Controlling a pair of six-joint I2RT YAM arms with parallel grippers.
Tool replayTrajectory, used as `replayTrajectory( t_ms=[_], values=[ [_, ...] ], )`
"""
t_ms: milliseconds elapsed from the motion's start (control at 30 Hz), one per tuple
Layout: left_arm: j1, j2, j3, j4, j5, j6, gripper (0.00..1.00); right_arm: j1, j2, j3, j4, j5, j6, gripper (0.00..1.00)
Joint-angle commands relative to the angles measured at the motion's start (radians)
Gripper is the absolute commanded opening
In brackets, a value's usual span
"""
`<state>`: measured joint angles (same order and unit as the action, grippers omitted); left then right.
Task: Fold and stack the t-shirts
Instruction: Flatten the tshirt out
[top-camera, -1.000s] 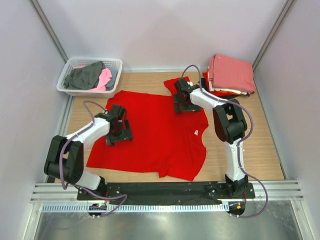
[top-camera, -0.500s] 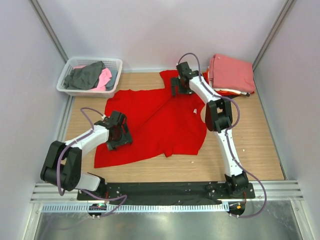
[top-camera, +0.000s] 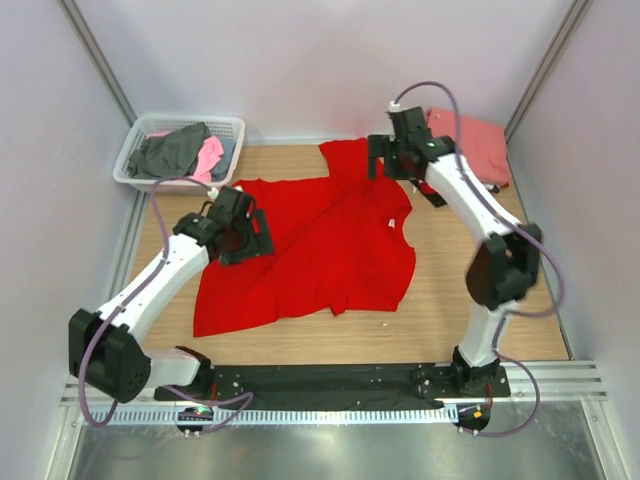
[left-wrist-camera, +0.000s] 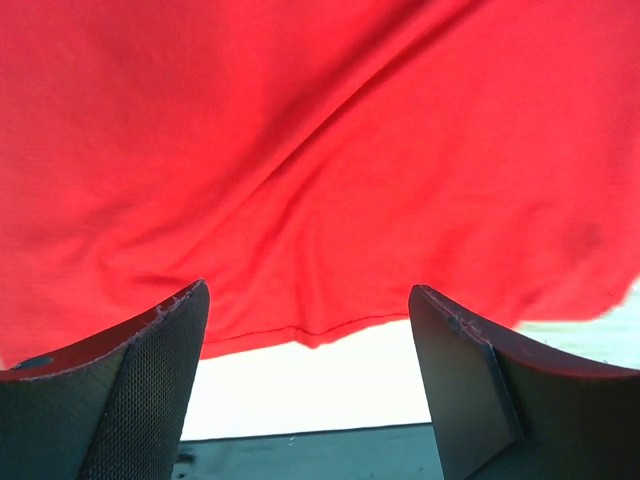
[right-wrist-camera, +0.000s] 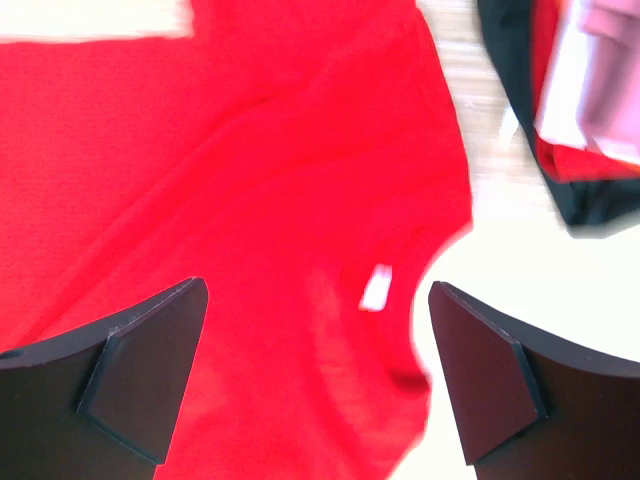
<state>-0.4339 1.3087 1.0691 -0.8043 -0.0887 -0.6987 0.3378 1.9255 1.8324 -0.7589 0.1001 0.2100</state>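
Note:
A bright red t-shirt (top-camera: 320, 260) lies spread and creased on the wooden table, its white neck label (top-camera: 392, 222) toward the right. My left gripper (top-camera: 243, 232) hovers over the shirt's left part, open and empty. In the left wrist view the gripper (left-wrist-camera: 308, 290) shows red cloth (left-wrist-camera: 320, 150) and its hem between the open fingers. My right gripper (top-camera: 392, 163) is raised over the shirt's back right sleeve, open and empty. In the right wrist view the gripper (right-wrist-camera: 318, 285) is above the red cloth (right-wrist-camera: 200, 180) and the label (right-wrist-camera: 375, 288).
A stack of folded t-shirts (top-camera: 478, 140), salmon-pink on top over red and black, sits at the back right, also in the right wrist view (right-wrist-camera: 580, 110). A white lattice basket (top-camera: 130, 165) at the back left holds grey (top-camera: 172, 150) and pink (top-camera: 210, 155) tees.
The shirt was pulled toward the back and is more creased. My right gripper has risen off the sleeve. My left gripper has moved back and up.

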Motion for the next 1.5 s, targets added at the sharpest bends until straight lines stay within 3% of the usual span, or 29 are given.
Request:
replayTrajectory(
  t_ms=[0,33,100,200,300,333,433,567,933,1033,1067,1100,1200,1367,1467],
  values=[
    [-0.003,-0.065,0.119,-0.163,-0.043,0.117,0.82,0.003,-0.274,-0.255,0.053,-0.054,0.144,1.0],
    [-0.005,-0.092,0.132,-0.182,-0.057,0.129,0.82,0.013,-0.325,-0.419,0.075,-0.063,0.179,1.0],
    [-0.003,-0.124,0.143,-0.219,-0.1,0.168,0.83,0.03,-0.486,-0.594,0.105,-0.088,0.284,1.0],
    [-0.003,-0.224,0.109,-0.233,-0.177,0.189,0.84,0.096,-0.705,-0.987,0.184,-0.128,0.448,0.83],
    [-0.003,-0.29,0.049,-0.219,-0.163,0.199,0.84,0.197,-0.897,-1.186,0.222,-0.071,0.607,0.75],
    [-0.003,-0.311,0.036,-0.21,-0.154,0.199,0.84,0.22,-0.933,-1.22,0.227,-0.062,0.644,0.68],
    [-0.003,-0.402,-0.015,-0.191,-0.154,0.196,0.84,0.27,-1.017,-1.3,0.222,-0.031,0.716,0.67],
    [-0.003,-0.506,-0.037,-0.174,-0.16,0.189,0.85,0.27,-1.01,-1.319,0.24,-0.005,0.726,0.68],
    [-0.005,-0.716,-0.153,-0.065,-0.233,0.163,0.95,0.27,-0.741,-1.273,0.368,-0.013,0.678,0.65],
    [-0.005,-0.753,-0.166,-0.052,-0.25,0.166,0.95,0.27,-0.709,-1.259,0.394,-0.03,0.657,0.51],
    [-0.005,-0.759,-0.167,-0.053,-0.255,0.166,0.96,0.27,-0.691,-1.256,0.398,-0.037,0.643,0.43],
    [-0.005,-0.763,-0.169,-0.052,-0.264,0.166,0.96,0.27,-0.685,-1.24,0.394,-0.054,0.634,0.25],
    [-0.005,-0.77,-0.172,-0.056,-0.276,0.162,0.96,0.27,-0.697,-1.188,0.331,-0.066,0.605,0.01],
    [-0.003,-0.769,-0.167,-0.062,-0.287,0.157,0.96,0.27,-0.757,-0.98,0.112,-0.086,0.565,0.01],
    [-0.003,-0.775,-0.167,-0.064,-0.292,0.157,0.96,0.27,-0.712,-0.735,0.023,-0.142,0.525,0.01]
  ],
)
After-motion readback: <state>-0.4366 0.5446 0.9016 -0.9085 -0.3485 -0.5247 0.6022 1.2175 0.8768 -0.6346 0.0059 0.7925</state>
